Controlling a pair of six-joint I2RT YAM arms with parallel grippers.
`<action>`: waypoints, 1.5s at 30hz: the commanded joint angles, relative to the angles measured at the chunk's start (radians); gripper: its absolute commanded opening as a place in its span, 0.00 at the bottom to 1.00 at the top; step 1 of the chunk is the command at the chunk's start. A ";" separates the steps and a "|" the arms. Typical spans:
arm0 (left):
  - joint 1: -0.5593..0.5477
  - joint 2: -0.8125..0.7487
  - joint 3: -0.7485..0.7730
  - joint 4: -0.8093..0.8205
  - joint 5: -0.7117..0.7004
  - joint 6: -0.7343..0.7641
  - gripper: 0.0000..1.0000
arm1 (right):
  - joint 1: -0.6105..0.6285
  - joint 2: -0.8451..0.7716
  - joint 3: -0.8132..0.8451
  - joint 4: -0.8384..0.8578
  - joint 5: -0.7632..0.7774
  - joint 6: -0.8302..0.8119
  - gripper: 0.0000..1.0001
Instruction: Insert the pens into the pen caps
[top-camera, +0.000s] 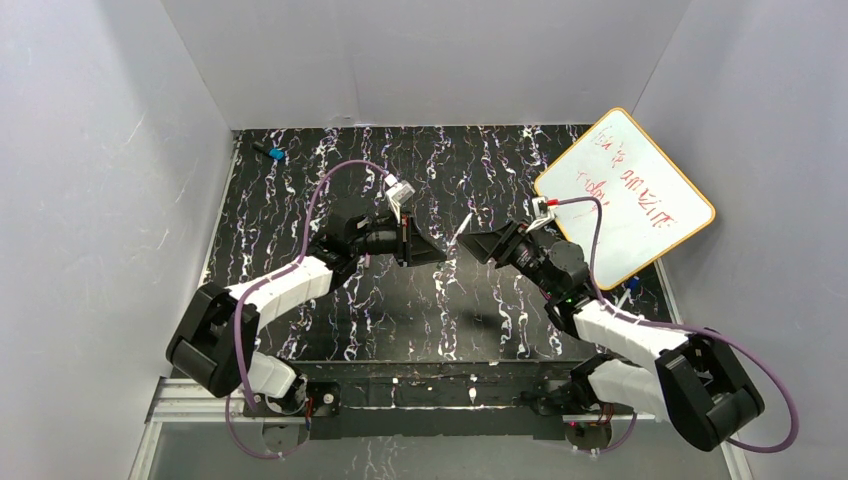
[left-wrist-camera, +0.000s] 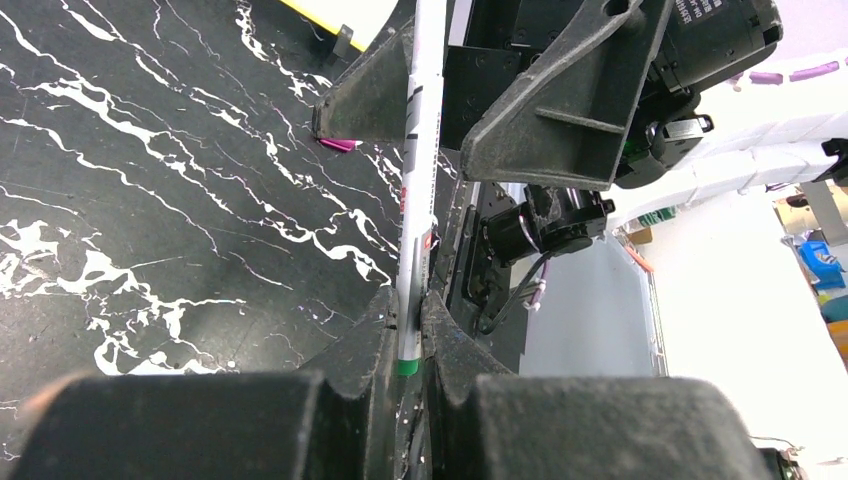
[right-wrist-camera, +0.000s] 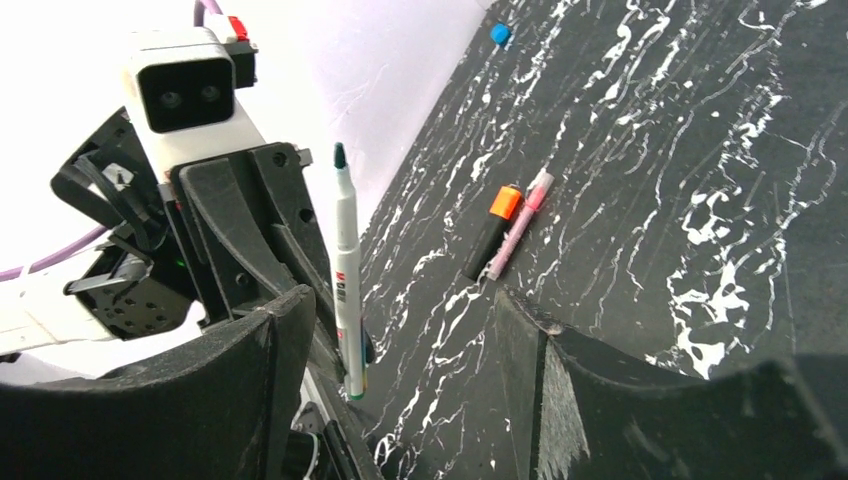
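1. White with a dark tip, the white pen is only partly yours to see. One end sinks between the left fingers, and in the left wrist view the other runs out of frame.
2. From overhead you get it only as a thin pale sliver between the two arms. The print on its barrel is too small to read in any view.
3. A magenta piece pokes out from behind one right finger, lying on the surface. You cannot tell whether it is a cap or a pen.
4. The surface is black with white marble-like veins. The fingers are matte black, rough and wedge-shaped.
5. The left fingers are clenched on the white pen near a green band at its base and hold it roughly level off the surface.
6. The right fingers stand released and apart. The pen is between them, close to one and with a wide gap to the other.
7. A black marker with an orange end and a pink pen lie side by side on the surface, touching.
8. A whiteboard with a yellow rim leans at the far right, and you cannot read its red scribbles.
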 joint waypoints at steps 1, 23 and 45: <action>0.002 0.001 0.024 0.032 0.041 -0.014 0.00 | 0.001 0.026 0.045 0.155 -0.036 0.012 0.73; -0.044 0.061 0.037 0.053 0.102 -0.021 0.42 | 0.000 0.214 0.164 0.208 -0.154 0.093 0.01; -0.071 0.062 0.059 -0.052 0.033 0.064 0.35 | 0.008 0.219 0.160 0.193 -0.178 0.095 0.01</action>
